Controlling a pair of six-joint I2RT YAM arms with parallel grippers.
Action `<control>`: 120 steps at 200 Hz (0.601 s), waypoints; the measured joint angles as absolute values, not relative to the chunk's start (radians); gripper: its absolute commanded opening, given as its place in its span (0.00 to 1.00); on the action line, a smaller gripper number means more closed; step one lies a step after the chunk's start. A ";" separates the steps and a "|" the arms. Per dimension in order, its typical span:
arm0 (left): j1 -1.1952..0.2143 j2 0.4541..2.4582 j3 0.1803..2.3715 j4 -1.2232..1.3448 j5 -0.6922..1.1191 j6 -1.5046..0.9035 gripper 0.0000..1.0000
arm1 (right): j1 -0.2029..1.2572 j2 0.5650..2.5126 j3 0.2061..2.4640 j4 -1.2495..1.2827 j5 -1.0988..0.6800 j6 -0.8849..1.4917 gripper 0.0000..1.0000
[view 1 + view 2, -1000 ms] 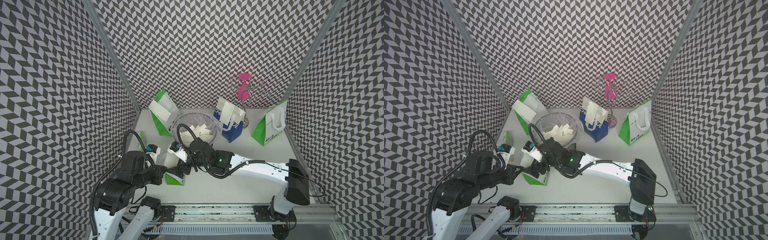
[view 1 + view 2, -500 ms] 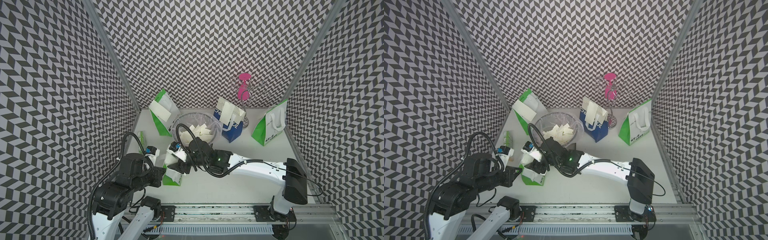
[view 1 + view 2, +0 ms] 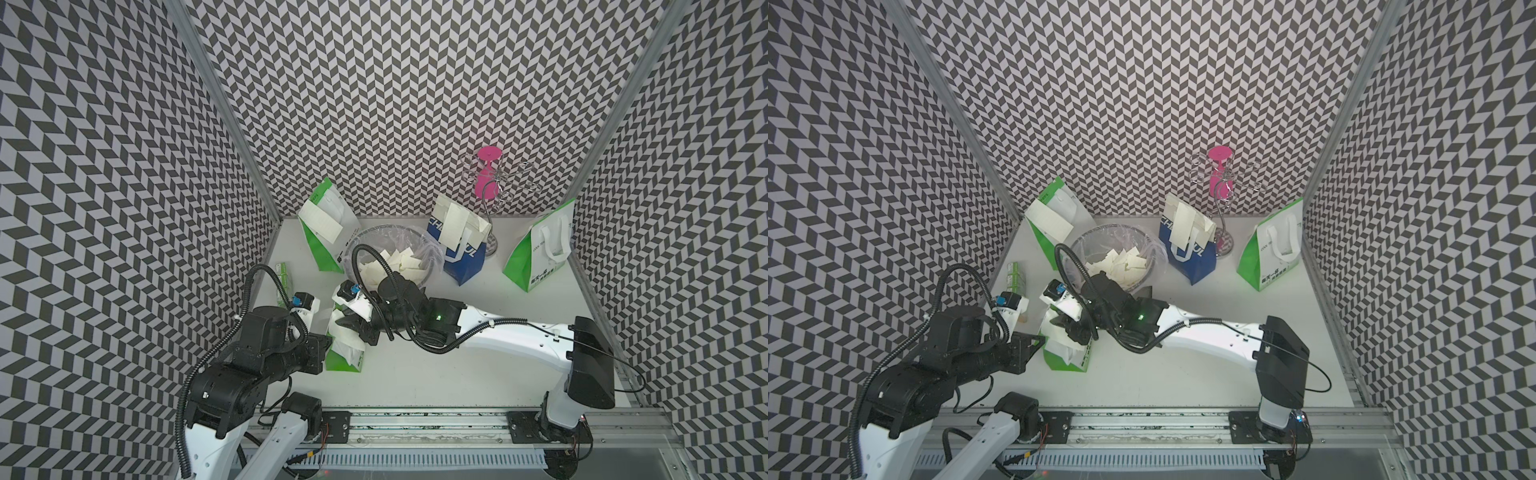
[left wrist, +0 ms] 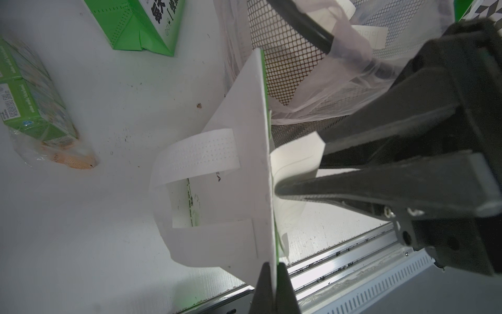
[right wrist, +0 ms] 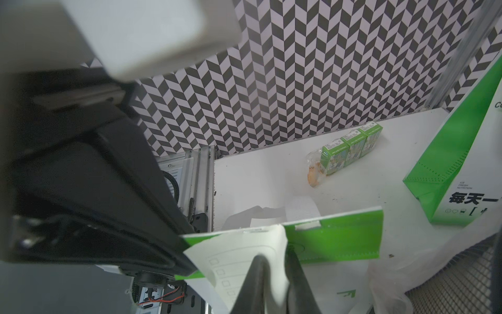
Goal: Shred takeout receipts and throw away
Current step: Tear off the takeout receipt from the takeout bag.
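Observation:
A small green-and-white bag [image 3: 345, 360] stands near the front left. My left gripper [image 4: 272, 265] is shut on the bag's top edge [image 4: 262, 152]. A takeout receipt [image 5: 239, 252], white with printed boxes, hangs on the bag's green side [image 5: 339, 239]. My right gripper [image 5: 274, 258] is closing on this receipt, reaching in from the right [image 3: 351, 328]. Two more receipts hang on the back-left green bag [image 3: 320, 222] and the blue bag [image 3: 455, 226]. Torn white scraps [image 3: 395, 262] lie in the lined mesh bin [image 3: 433, 249].
A third green-and-white bag [image 3: 540, 253] stands at the back right. A pink wire-hook stand [image 3: 488, 174] rises behind the blue bag. Green drink cartons [image 3: 284, 278] lie by the left wall. The arms' rail [image 3: 415, 424] runs along the front edge.
My right gripper's jaws have gone from open to nearly shut on the receipt. The small bag has shifted slightly left and toward the front. The left gripper kept its hold.

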State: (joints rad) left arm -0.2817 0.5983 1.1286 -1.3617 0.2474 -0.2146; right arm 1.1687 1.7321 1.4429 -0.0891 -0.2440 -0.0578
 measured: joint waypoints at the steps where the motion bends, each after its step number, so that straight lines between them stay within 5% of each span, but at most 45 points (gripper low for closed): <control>1: -0.282 0.598 1.129 -1.362 0.247 -0.215 0.00 | 1.169 1.732 1.443 -0.089 -0.244 -0.057 0.13; 37: -0.282 0.603 1.126 -1.357 0.243 -0.222 0.00 | 1.168 1.732 1.443 -0.083 -0.261 -0.057 0.00; 120: -0.289 0.603 1.108 -1.326 0.200 -0.255 0.00 | 1.140 1.679 1.442 -0.078 -0.326 -0.033 0.00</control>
State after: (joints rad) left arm -0.2890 0.6033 1.1080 -1.3262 0.2005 -0.2546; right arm 1.1397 1.6787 1.4418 -0.0776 -0.3256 -0.0330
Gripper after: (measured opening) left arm 0.048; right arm 0.047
